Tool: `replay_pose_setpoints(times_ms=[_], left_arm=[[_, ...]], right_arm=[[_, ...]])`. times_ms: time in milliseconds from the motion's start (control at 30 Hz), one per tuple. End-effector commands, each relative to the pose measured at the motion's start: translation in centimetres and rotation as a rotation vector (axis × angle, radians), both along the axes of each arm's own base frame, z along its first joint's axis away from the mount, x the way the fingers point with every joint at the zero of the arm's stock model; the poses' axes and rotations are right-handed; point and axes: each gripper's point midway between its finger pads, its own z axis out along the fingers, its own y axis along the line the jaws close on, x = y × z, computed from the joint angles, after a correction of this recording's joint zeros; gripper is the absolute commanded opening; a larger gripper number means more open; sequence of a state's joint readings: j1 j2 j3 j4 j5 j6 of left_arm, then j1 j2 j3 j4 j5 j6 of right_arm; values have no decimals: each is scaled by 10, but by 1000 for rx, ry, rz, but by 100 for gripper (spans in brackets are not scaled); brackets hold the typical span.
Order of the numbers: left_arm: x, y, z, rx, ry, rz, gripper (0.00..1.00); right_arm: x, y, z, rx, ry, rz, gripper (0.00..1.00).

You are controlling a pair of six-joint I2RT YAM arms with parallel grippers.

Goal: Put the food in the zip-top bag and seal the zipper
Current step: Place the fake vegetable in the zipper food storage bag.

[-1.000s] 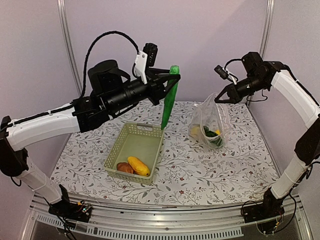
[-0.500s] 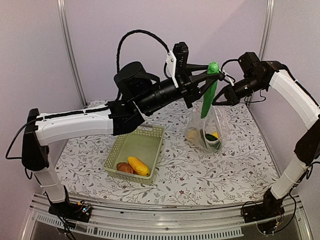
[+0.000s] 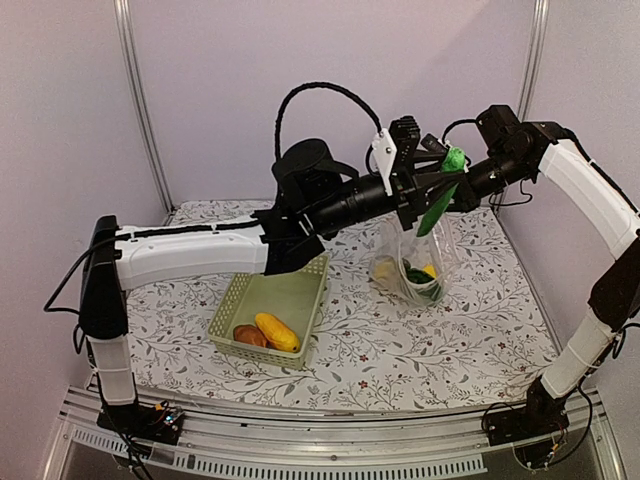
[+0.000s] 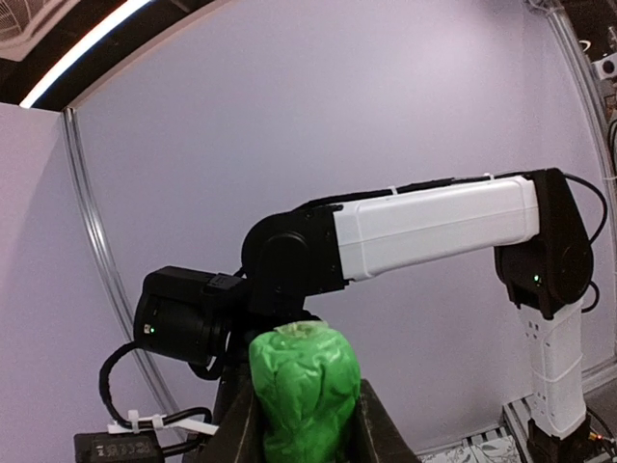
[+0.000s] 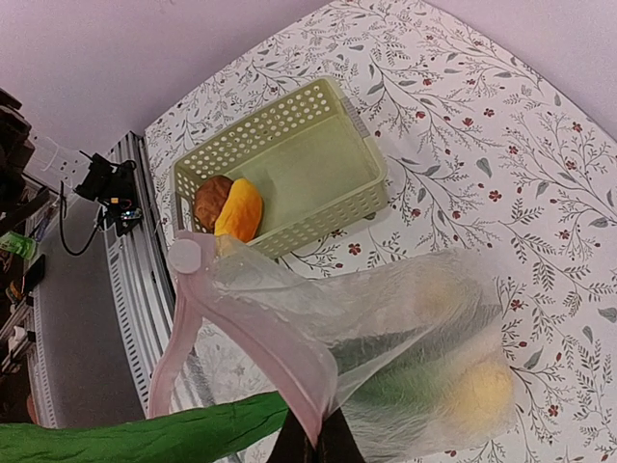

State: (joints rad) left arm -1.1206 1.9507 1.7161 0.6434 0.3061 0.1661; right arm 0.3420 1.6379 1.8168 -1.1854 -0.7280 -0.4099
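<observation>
The left hand (image 3: pixel 447 170) is holding the green cucumber (image 3: pixel 438 200) by its top end. Its two fingers (image 4: pixel 241 429) press on both sides of the cucumber. The cucumber hangs tilted, high up and to the right of the pale green basket (image 3: pixel 270 255). Its low tip points down at the open top of the zip-top bag (image 3: pixel 410 255). I cannot tell if the tip is inside the bag yet.

The right hand (image 5: pixel 313 449) is pinched tight on the bag's top edge, at the pink zipper (image 5: pixel 260 333). It holds the bag up by that edge. The bag hangs to the right of the basket, a little farther back, and its bottom rests on the flowery counter (image 3: pixel 450 340). The zipper is apart, so the bag's mouth is open.

Some food is in the bag. You can see a yellow lemon (image 5: pixel 482 391) and some dark green pieces (image 5: pixel 424 371) through the clear plastic.

Two pieces of food lie in the basket, in its near corner. One is the orange-yellow piece (image 3: pixel 277 332). The other is the reddish-brown round one (image 3: pixel 248 335), touching it on the left.
</observation>
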Motion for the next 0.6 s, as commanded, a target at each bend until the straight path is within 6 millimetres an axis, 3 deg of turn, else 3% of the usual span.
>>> replay_pose_setpoints(times_ms=[0, 267, 300, 333, 400, 467, 567], left_arm=[[3, -10, -31, 68, -57, 53, 0], [46, -11, -108, 122, -60, 216, 3], [50, -12, -115, 131, -57, 236, 15], [54, -12, -120, 142, -61, 260, 36], [55, -10, -115, 138, -71, 308, 66], [48, -6, -99, 121, -87, 317, 77], [36, 0, -72, 87, -82, 294, 79]], right_arm=[[-7, 3, 9, 23, -20, 30, 0], [-5, 4, 8, 22, -15, 25, 0], [-5, 4, 8, 22, -13, 22, 0], [-5, 4, 8, 22, -10, 21, 0], [-5, 3, 7, 21, -9, 17, 0], [-6, 2, 7, 17, -14, 14, 0], [-5, 3, 5, 16, -9, 13, 0]])
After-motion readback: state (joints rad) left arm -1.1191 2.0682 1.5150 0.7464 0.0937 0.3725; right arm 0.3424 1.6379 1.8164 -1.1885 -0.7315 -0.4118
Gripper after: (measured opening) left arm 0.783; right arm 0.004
